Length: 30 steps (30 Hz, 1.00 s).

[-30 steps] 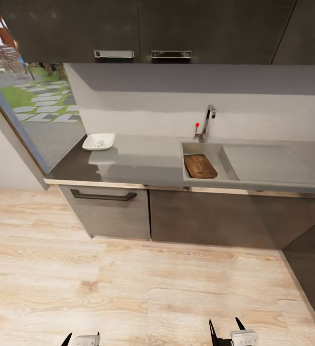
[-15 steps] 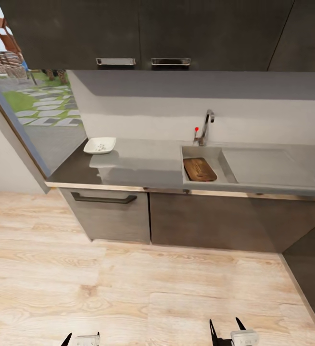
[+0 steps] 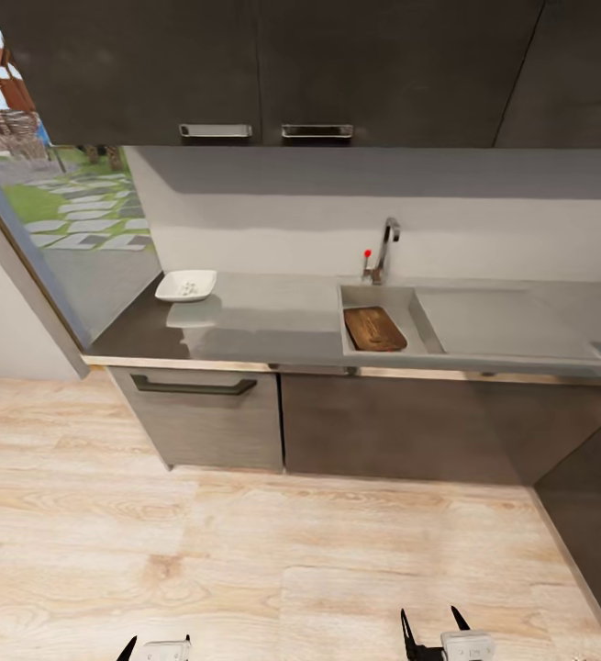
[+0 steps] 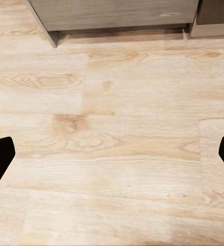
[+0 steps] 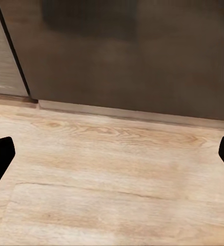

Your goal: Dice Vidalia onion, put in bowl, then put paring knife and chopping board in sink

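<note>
Onion: no whole pale-pink ball is seen; small white specks lie in the bowl, too small to be identified with certainty, judged likely to be the diced pieces
Bowl position: set on the tabletop at its window end, well apart from the sink
Chopping board: lying inside the sink basin, below the tap
Paring knife: not made out; the small red dot beside the tap is taken to be the tap's knob, not a handle
Left claw: fingers spread apart, nothing between them, wooden floor seen beyond
Right claw: fingers likewise spread and empty, aimed at the floor and the dark cabinet front
Robot position: stood off from the cabinets, both arms held low
Task status: judged near or at completion, pending confirmation of the knife
Risk: the knife may be wrongly assumed to be in the sink, since it could be hidden under or behind the board
Risk: an approach with arms low could bring a claw against the cabinet fronts or drawer handle
</note>
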Motion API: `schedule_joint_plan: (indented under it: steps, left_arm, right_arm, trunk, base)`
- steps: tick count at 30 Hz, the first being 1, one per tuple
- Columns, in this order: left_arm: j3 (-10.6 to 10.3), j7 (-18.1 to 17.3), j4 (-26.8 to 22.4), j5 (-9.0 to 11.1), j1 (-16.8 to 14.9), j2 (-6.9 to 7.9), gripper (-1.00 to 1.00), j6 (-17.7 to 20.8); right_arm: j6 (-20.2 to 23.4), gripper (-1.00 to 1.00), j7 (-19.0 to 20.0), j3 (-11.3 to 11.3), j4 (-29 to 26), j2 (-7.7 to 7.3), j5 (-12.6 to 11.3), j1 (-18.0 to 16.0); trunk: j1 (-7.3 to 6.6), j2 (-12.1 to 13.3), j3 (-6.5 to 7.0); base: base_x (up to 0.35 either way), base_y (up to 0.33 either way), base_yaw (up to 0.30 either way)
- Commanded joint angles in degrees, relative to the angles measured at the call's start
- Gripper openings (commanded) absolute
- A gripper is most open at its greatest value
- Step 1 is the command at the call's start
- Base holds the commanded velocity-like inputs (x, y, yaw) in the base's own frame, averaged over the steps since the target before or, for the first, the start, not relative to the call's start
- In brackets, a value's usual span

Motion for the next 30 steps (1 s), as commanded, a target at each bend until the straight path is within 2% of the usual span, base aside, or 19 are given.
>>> schedule_joint_plan:
  steps: [1, 20, 30]
  left_arm:
    - [-0.5, 0.1, 0.2, 0.3, -0.1, -0.03, 1.0, -0.3]
    - [-0.5, 0.1, 0.2, 0.3, -0.1, -0.03, 1.0, -0.3]
    - [-0.5, 0.1, 0.2, 0.3, -0.1, -0.03, 1.0, -0.2]
  right_arm:
    - [-0.1, 1.0, -0.5, 0.5, 0.0, -0.01, 0.1, 0.0]
    - [-0.1, 1.0, -0.6, 0.4, 0.0, 0.07, 0.1, 0.0]
    - [-0.1, 1.0, -0.6, 0.4, 0.1, 0.08, 0.1, -0.1]
  trunk:
    - [0.03, -0.1, -0.01]
    - [0.03, -0.1, 1.64]
    - [0.03, -0.1, 2.53]
  base:
    - [0.0, 0.0, -0.136]
    - [0.0, 0.0, -0.145]
    - [0.0, 0.0, -0.029]
